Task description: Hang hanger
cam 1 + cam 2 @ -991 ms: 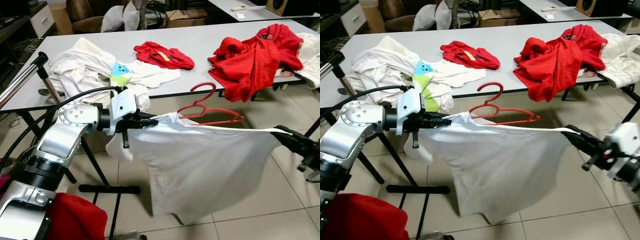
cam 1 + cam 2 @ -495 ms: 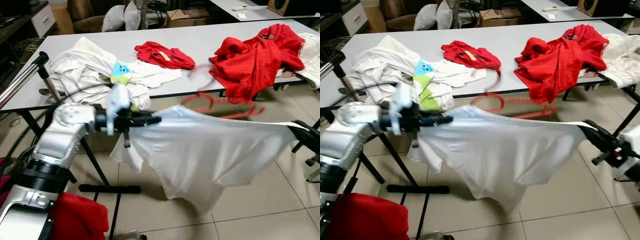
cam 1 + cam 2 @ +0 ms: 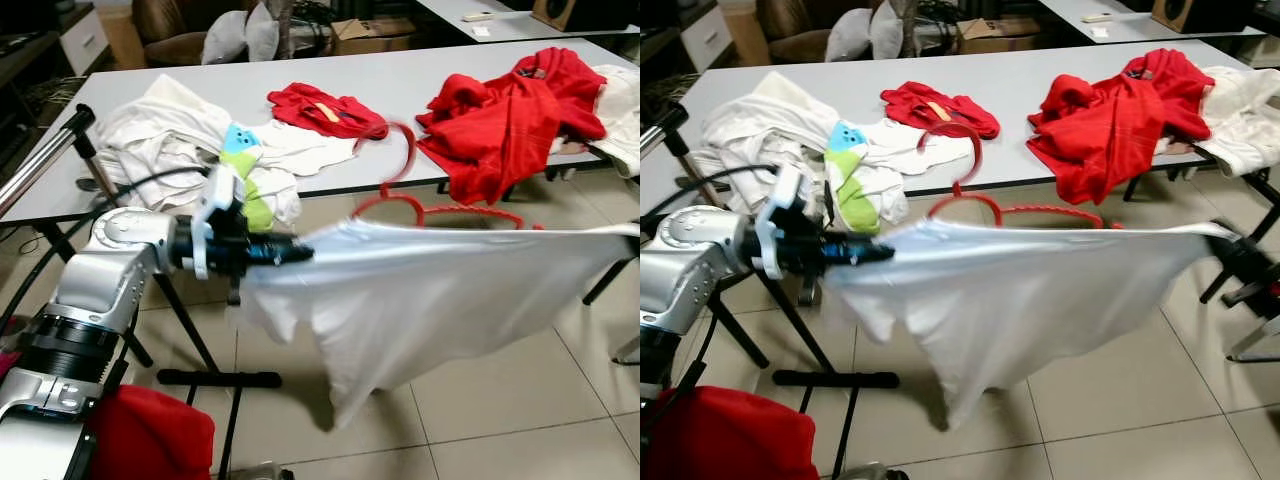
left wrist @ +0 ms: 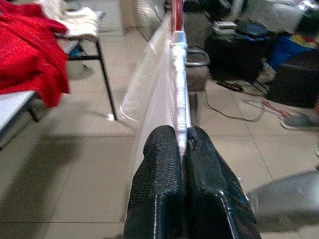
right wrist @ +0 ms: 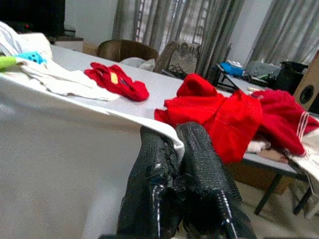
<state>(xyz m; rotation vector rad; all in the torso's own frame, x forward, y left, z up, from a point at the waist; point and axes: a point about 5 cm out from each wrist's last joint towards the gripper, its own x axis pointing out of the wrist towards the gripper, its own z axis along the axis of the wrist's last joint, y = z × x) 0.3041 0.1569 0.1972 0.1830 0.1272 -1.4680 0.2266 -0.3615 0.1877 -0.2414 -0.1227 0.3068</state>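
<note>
A white T-shirt [image 3: 430, 300] hangs stretched between my two grippers in front of the table. A red hanger [image 3: 400, 190] sits in its neck, with the hook sticking up against the table edge. My left gripper [image 3: 300, 250] is shut on the shirt's left shoulder; in the left wrist view its fingertips [image 4: 164, 149] pinch the white hem [image 4: 178, 74]. My right gripper [image 3: 1222, 240] is shut on the shirt's right shoulder, and in the right wrist view its fingers [image 5: 199, 149] clamp the white fabric [image 5: 60, 149].
The grey table [image 3: 420, 75] behind carries a white clothes pile [image 3: 165, 140], a small red garment [image 3: 325, 108] and a larger red heap [image 3: 510, 110]. A rack's metal bar [image 3: 40, 160] runs at the left, its black base [image 3: 215, 378] on the tiled floor. Red cloth [image 3: 150, 440] lies lower left.
The two grippers have drawn further apart, the right one moving out to the right, so the shirt is pulled taut. The hanger has swung and now sits higher, its hook against the table edge.
</note>
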